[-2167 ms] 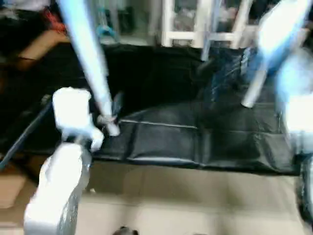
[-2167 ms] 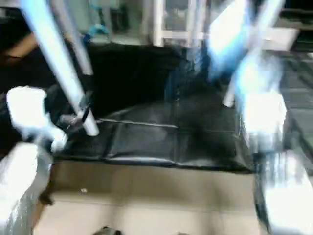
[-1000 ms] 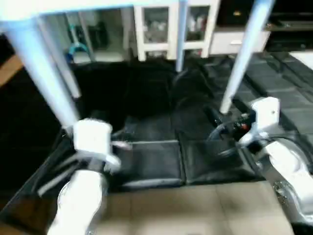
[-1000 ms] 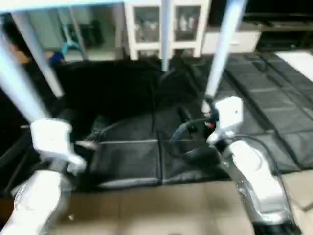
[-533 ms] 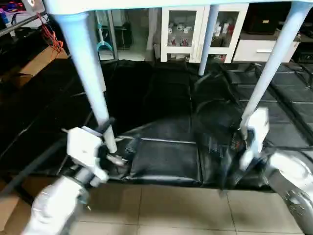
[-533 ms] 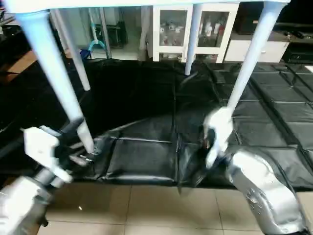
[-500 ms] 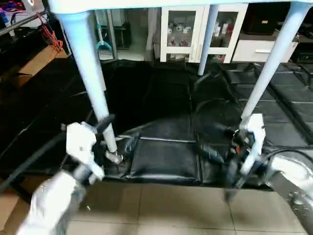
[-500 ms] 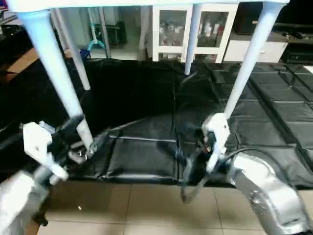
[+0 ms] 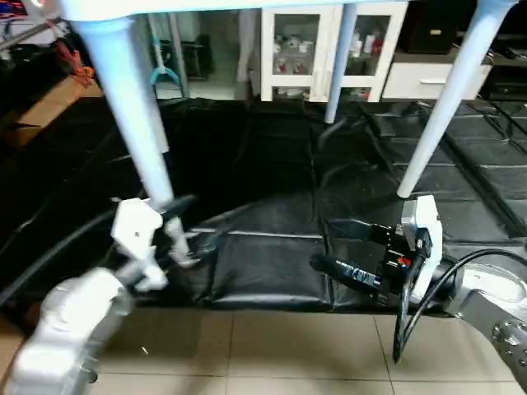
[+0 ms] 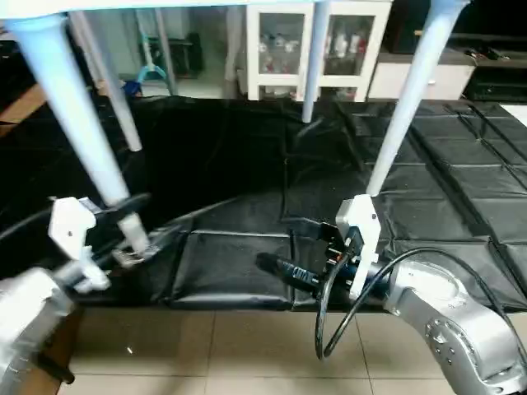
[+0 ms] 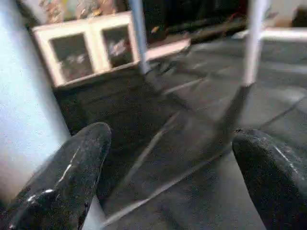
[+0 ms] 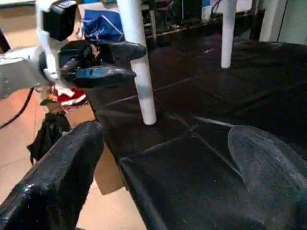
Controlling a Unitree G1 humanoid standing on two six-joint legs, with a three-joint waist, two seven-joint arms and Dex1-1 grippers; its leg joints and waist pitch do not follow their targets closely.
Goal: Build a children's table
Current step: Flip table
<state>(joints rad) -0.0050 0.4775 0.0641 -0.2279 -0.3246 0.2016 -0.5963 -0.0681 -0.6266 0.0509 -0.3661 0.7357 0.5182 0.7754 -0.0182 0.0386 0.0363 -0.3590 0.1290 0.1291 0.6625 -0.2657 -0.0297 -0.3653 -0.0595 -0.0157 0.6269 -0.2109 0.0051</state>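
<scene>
Children's table (image 9: 247, 6) looks basically built: upright on the black mat (image 9: 272, 263) with four legs (image 9: 123, 107) fitted, left gripper (image 9: 177, 234) beside the near-left leg, right gripper (image 9: 329, 247) clear, both jaws spread, holding nothing.

The tabletop (image 9: 206, 6) is running off the upper edge, hiding the leg sockets. The left hand (image 9: 183, 230) is blurring beside the near leg (image 9: 132, 107); contact is perhaps there, but unclear.
</scene>
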